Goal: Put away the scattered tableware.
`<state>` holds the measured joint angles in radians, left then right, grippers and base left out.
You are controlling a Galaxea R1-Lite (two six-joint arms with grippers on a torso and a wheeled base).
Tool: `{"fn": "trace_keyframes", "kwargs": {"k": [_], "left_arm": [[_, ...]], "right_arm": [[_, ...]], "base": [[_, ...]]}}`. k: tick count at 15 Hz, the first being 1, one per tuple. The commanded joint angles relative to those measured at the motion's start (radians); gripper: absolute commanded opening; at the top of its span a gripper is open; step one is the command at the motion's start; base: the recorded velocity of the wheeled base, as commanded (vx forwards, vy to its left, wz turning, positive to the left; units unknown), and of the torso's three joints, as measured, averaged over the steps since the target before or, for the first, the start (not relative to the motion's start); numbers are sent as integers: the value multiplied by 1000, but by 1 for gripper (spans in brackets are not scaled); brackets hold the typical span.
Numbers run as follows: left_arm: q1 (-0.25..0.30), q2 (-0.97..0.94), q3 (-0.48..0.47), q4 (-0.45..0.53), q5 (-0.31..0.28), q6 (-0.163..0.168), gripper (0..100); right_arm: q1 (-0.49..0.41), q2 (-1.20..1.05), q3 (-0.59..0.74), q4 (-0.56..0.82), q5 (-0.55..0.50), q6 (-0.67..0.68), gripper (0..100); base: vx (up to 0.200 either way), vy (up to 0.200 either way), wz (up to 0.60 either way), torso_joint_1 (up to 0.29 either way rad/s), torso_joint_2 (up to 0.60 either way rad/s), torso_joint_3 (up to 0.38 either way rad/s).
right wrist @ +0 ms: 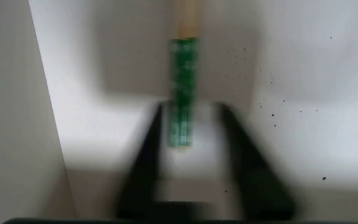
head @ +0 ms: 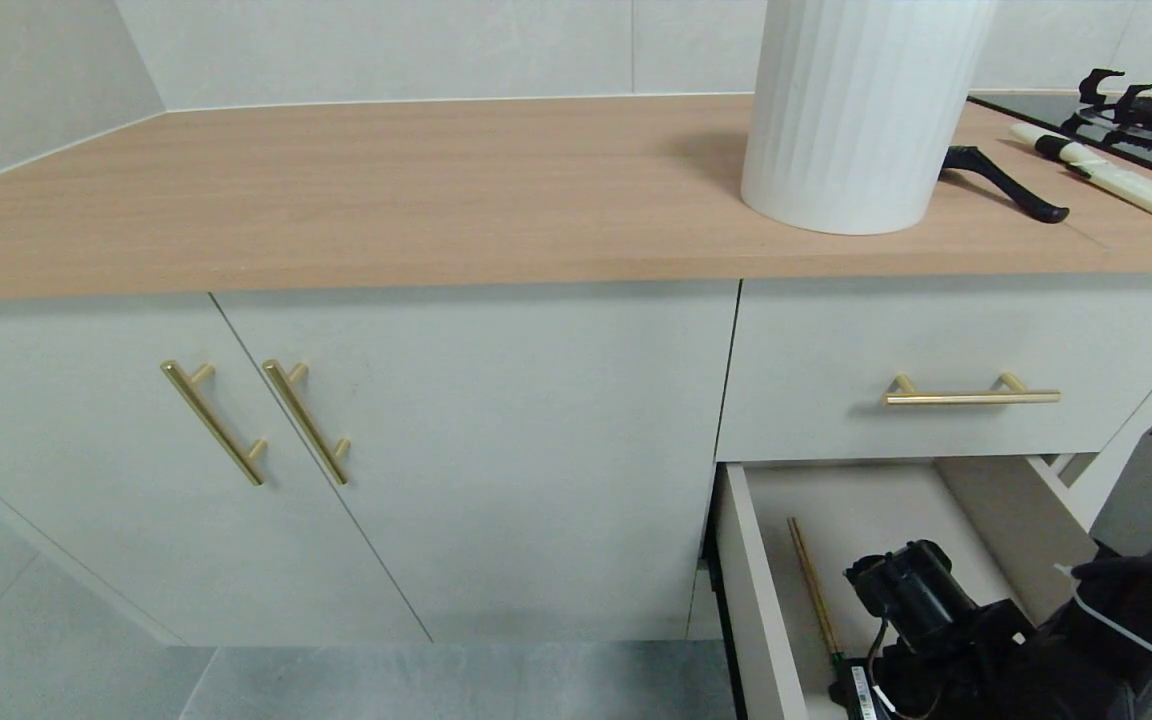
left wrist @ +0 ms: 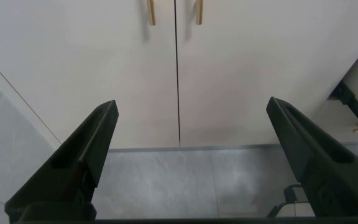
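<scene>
head cam: bottom drawer (head: 751,590) at the robot's right is pulled out, chopsticks (head: 811,590) lying flat on its floor along the left wall, green end nearest the robot. right arm (head: 1086,640) hangs over the drawer's near end

right wrist cam (blurred): right pincer (right wrist: 191,124) straddles the green chopstick end (right wrist: 183,93), dark fingers (right wrist: 145,155) spread wider than the stick, light gap on both sides, so released and not clamping. head cam can't show that, the arm covers the tips

left wrist cam: left pincer (left wrist: 191,106) wide open, nothing between the fingers, facing the shut double cabinet doors (left wrist: 179,74) and grey floor (left wrist: 166,180)

head cam alone has the counter (head: 386,190): white ribbed container (head: 851,110) at the right, black-handled utensil (head: 1006,185) just beside it, white knife (head: 1126,185) further right near the hob (head: 1146,115). drawer above (head: 971,340) is shut
</scene>
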<state>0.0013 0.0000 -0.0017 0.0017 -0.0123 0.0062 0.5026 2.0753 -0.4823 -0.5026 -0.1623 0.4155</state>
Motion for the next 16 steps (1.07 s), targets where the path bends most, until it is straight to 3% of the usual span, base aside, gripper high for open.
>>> {"fn": "trace_keyframes", "kwargs": {"k": [1,3,7,13,14,16], "left_arm": [[0,2,0,0,0,0,100],[0,2,0,0,0,-2,100],[0,2,0,0,0,0,100],[0,2,0,0,0,0,100],[0,2,0,0,0,0,100],[0,2,0,0,0,0,100]], "right_arm": [[2,-17,4,-1,1,0,100],[2,-37,11,-1,0,-3,100],[-4,-314,30,36,1,-29,100],[-27,-799,-104,467,0,-149,100],[-44,-876,-163,584,0,-155,100],[-105,-975,-222,670,1,-218,100]], "base": [[0,0,0,0,0,0],[0,0,0,0,0,0],[0,0,0,0,0,0],[0,0,0,0,0,0],[0,0,0,0,0,0],[0,0,0,0,0,0]]}}
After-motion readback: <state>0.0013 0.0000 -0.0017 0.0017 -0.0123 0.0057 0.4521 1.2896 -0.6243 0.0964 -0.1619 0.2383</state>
